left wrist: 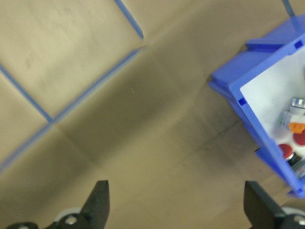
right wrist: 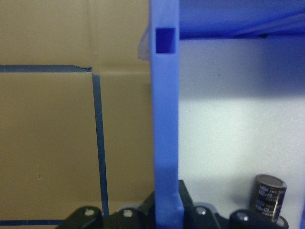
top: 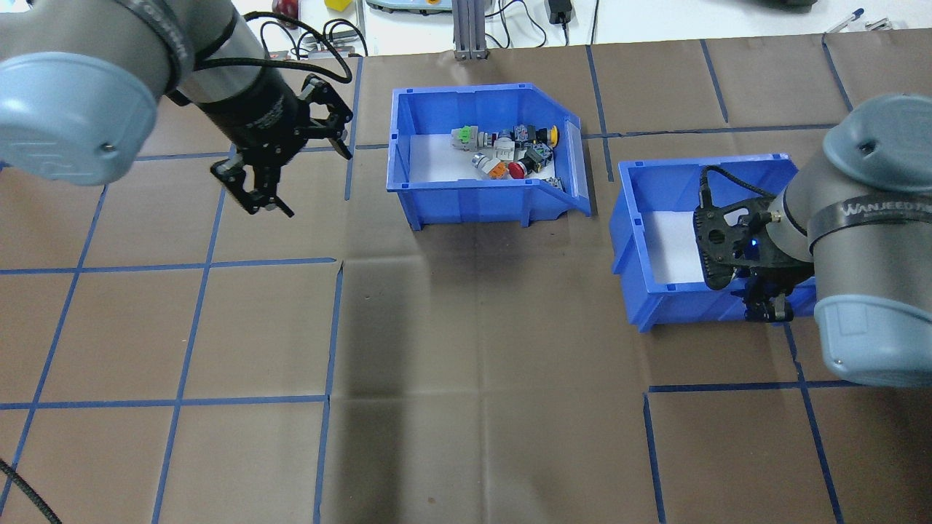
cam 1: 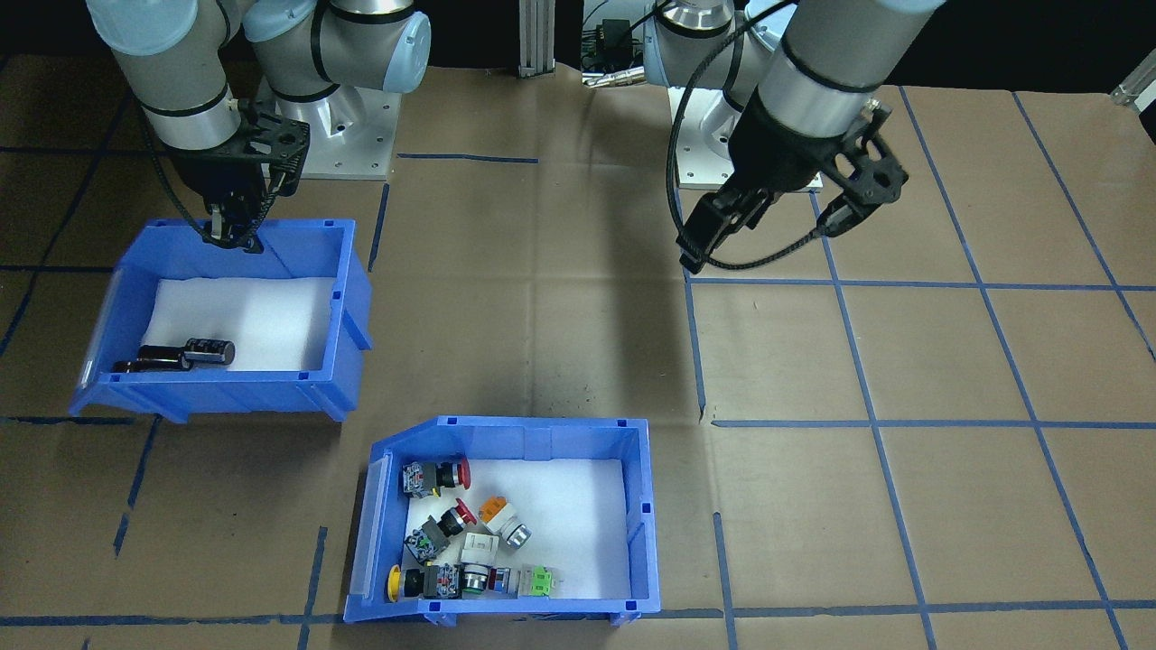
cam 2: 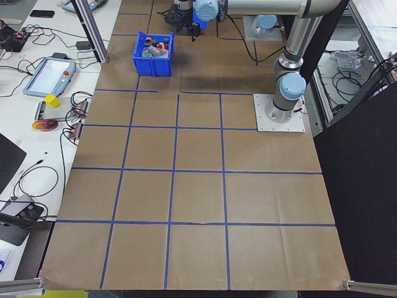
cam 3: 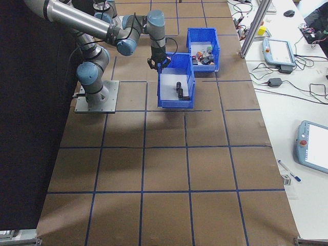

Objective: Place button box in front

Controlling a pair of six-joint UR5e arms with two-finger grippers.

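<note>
Worktop (top: 466, 378): brown paper, blue tape grid.

Button box (top: 429, 196): far middle of the worktop, well apart from both pincers.

Capacitor bin (top: 633, 240): on the robot's right, nearer the robot than the button box. It seems tipped up on one side; handle slowly so the capacitors (cam 1: 185, 354) stay in.

Right pincer (top: 766, 306): closed onto the near wall of the capacitor bin, a finger on each face. Step in hand, as I judge it: shifting this bin so the button box ends in front.

Left pincer (top: 258, 196): spread wide, holding nothing, above bare worktop left of the button box.

Views: the right wrist and exterior right cameras show the wall running between the fingers; overhead hides that. The front, right and right wrist views show the capacitors.
</note>
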